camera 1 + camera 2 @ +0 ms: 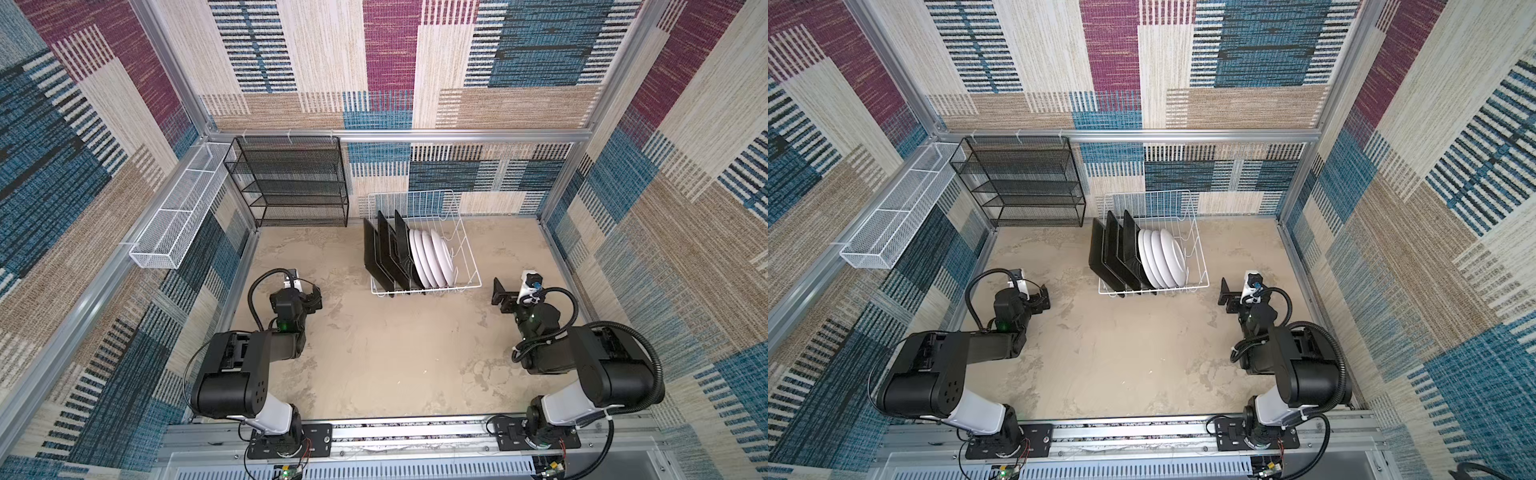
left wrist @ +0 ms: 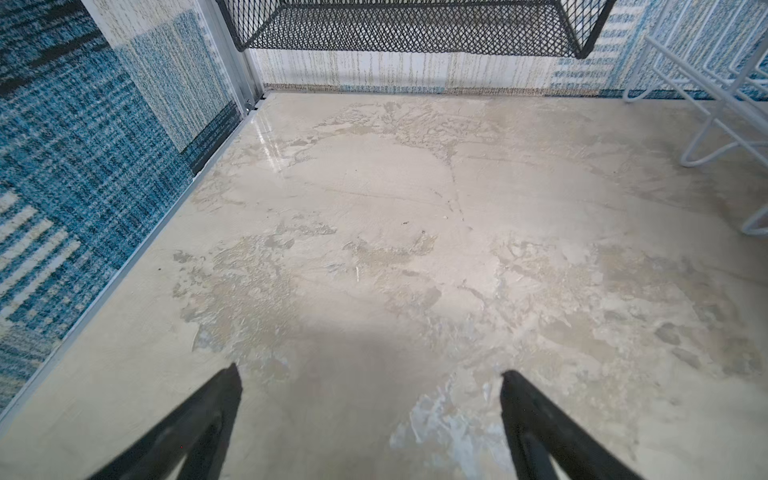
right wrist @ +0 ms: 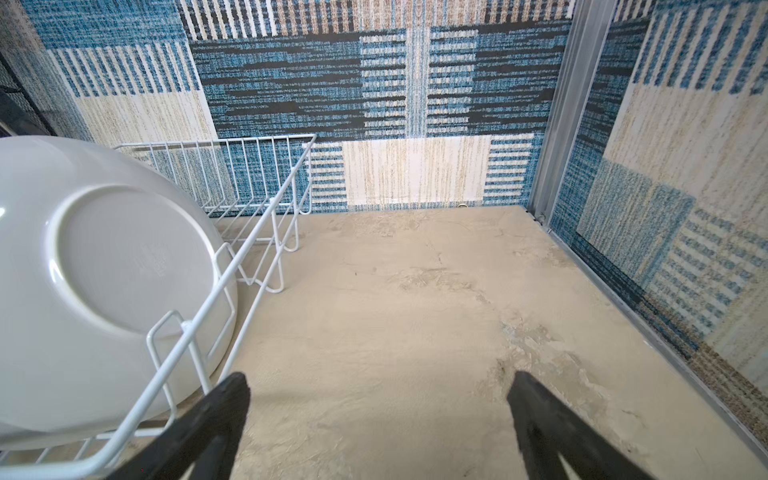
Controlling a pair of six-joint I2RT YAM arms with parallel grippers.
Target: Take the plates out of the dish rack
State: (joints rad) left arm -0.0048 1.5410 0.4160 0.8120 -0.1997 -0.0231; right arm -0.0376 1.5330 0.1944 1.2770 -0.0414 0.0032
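Both top views: white wire dish rack (image 1: 457,286) at table (image 1: 395,353) back-centre, three black square plates (image 1: 384,257) and four white round plates (image 1: 432,259) upright inside.
Left wrist: left claw (image 2: 370,374) wide open, empty.
Right wrist: right claw (image 3: 378,380) wide open, empty, just beside rack.

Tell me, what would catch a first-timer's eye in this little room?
The loud patchwork walls in blue, plum and beige wrap the whole booth. At the back of the sandy table stands a white wire dish rack packed with upright plates: black square plates on its left, round white plates on its right. Two black arms flank it, left claw and right claw both open and empty.
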